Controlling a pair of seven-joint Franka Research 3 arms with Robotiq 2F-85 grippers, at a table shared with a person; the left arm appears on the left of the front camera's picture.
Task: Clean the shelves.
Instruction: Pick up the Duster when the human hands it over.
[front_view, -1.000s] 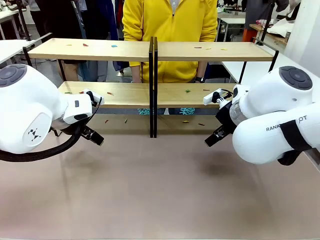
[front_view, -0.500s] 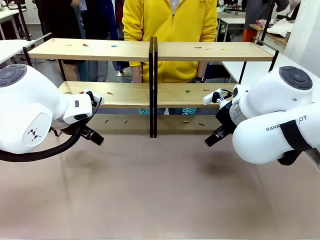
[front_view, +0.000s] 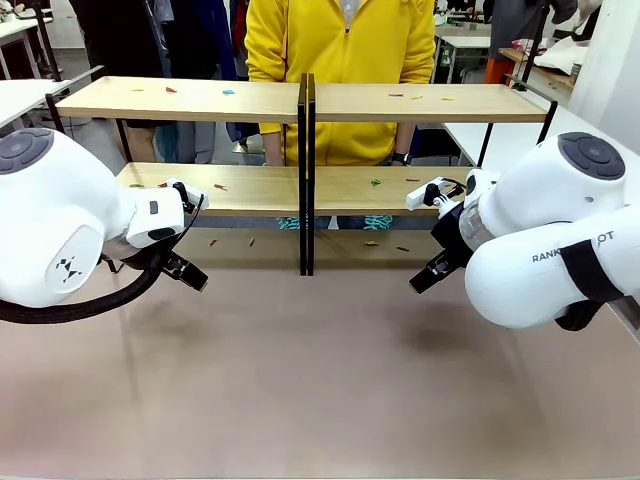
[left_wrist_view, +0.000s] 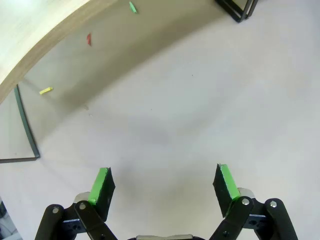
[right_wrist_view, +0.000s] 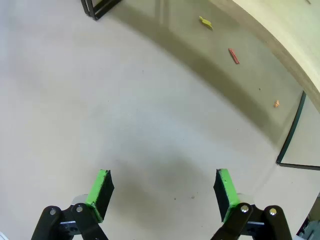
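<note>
The shelves are two long light-wood boards in a thin black frame with a black centre divider, spanning the far side of the table. Small coloured scraps lie on both boards and on the table beneath them. My left gripper hangs low over the table in front of the rack's left half; its jaws are open and empty in the left wrist view. My right gripper hangs in front of the right half, also open and empty. The lower board's edge curves across both wrist views.
A person in a yellow top stands behind the rack at the middle. Red, green and yellow scraps lie on the table under the lower board. White tables flank the rack. The near tabletop is bare.
</note>
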